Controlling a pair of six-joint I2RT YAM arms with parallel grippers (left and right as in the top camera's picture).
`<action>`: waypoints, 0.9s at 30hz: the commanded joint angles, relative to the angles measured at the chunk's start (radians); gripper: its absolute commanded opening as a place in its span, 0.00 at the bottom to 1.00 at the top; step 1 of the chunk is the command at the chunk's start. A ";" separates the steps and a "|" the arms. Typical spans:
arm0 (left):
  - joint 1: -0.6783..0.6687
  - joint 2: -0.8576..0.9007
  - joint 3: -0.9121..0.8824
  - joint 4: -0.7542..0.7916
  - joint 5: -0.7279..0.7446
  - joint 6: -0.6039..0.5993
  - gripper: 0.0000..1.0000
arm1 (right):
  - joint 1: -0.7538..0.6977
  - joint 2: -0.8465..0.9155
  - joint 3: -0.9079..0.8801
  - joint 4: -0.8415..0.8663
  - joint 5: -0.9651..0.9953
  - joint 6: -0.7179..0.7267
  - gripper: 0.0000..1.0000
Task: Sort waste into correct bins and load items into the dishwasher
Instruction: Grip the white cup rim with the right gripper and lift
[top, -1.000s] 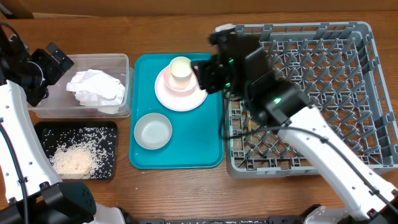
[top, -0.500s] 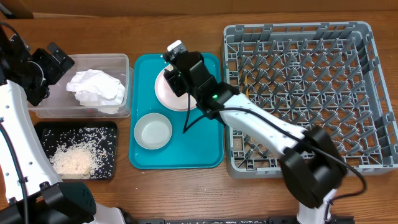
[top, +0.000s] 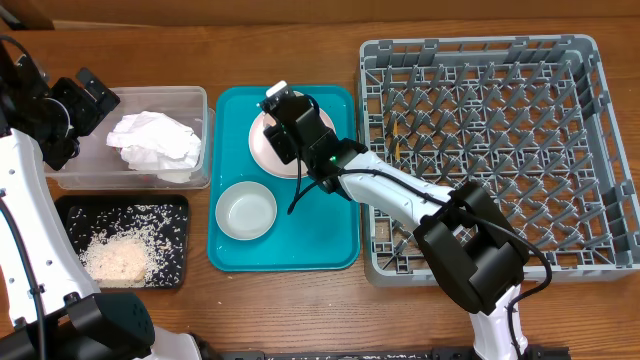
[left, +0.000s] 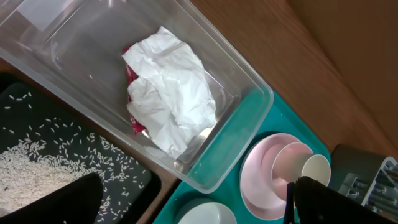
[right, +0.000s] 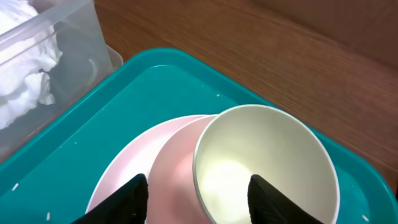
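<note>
1. On teal serving tray (top: 290, 250), far half: white cup (right: 267, 155) stands upright, mouth up, nested in whitish-pink bowl (right: 174, 162), which sits on pink plate (right: 124, 157). All round, so no long axis.
2. Grey-green bowl (top: 246, 211) sits mouth up on the tray's near-left part, apart from the plate.
3. Clear tub (top: 195, 100) lies left of the tray, long axis L-R in overhead. Crumpled napkin (top: 155, 140) is inside it, with red packet (left: 132, 121) peeking out from under the napkin.
4. Black tray (top: 70, 210) is just in front of the tub, same L-R axis. Rice (top: 115, 258) is heaped in its near part w/ loose grains scattered.
5. Dish rack (top: 500, 130) stands right of the teal tray, pegs up.
6. R gripper (right: 200, 200) hangs over the cup/bowl stack, fingers (right: 134, 199) roughly halfway apart. One is over the plate side, the other over the cup mouth. I see no contact and nothing clamped.
7. L gripper (left: 193, 182) hovers above the tub, fingers spread wide and empty.
8. Hard to see: overhead has R gripper covering most of the stack. R arm crosses the rack's near-left corner, and I can't tell what's under it. Packet is mostly hidden by the napkin. Both wrist views cut the fingers off at the frame edge.
</note>
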 joint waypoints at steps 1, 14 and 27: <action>0.003 -0.005 0.024 0.001 0.009 -0.011 1.00 | -0.002 -0.001 0.010 -0.008 0.007 -0.004 0.51; 0.003 -0.005 0.023 0.001 0.008 -0.011 1.00 | -0.003 -0.001 0.010 -0.082 0.007 -0.003 0.48; 0.003 -0.005 0.023 0.001 0.009 -0.011 1.00 | -0.003 -0.002 0.010 -0.103 0.007 -0.003 0.33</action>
